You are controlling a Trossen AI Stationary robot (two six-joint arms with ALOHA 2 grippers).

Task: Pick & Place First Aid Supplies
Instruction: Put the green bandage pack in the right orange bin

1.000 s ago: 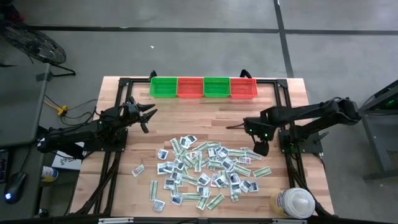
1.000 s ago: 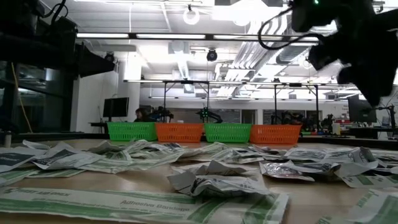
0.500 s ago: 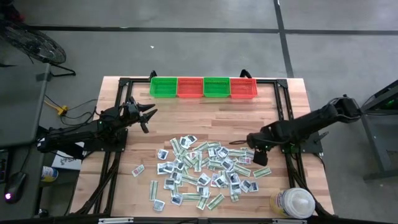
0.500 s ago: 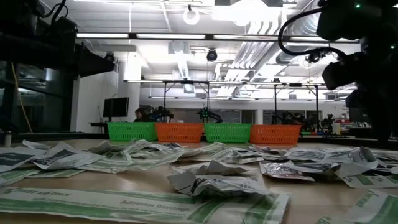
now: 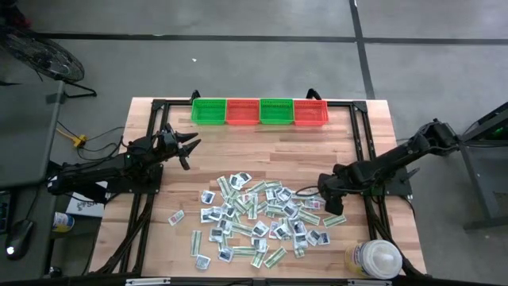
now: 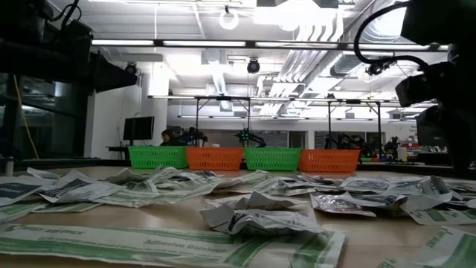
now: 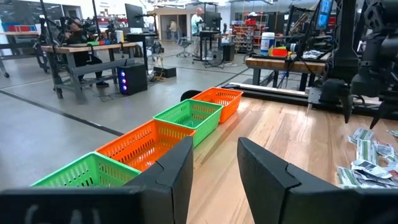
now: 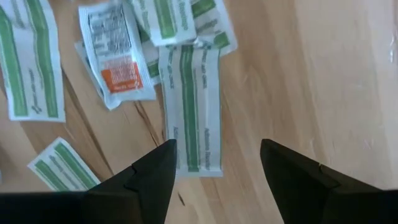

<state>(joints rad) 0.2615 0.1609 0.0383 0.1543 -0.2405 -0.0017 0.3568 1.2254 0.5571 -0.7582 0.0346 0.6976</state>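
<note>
wooden table point(image 5: 238, 143) — "adhesive bandage" strip point(image 6: 160, 243)

Pale wood-grain worktop point(image 5: 262, 151). Four mesh baskets along far edge: green point(image 5: 209, 111), red-orange point(image 5: 243, 111), green point(image 5: 276, 111), red-orange point(image 5: 310, 111). Packets point(image 5: 258, 218) white/grey w/ dark print; strips point(image 8: 189, 109) white w/ green stripe; one packet point(image 8: 115, 53) w/ orange block. Both arms black.

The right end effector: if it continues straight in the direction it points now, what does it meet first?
Probably the green-striped bandage strip lying on the table. The right end effector is open and points down, its fingers straddling that strip's near end. How far above it is unclear.
</note>
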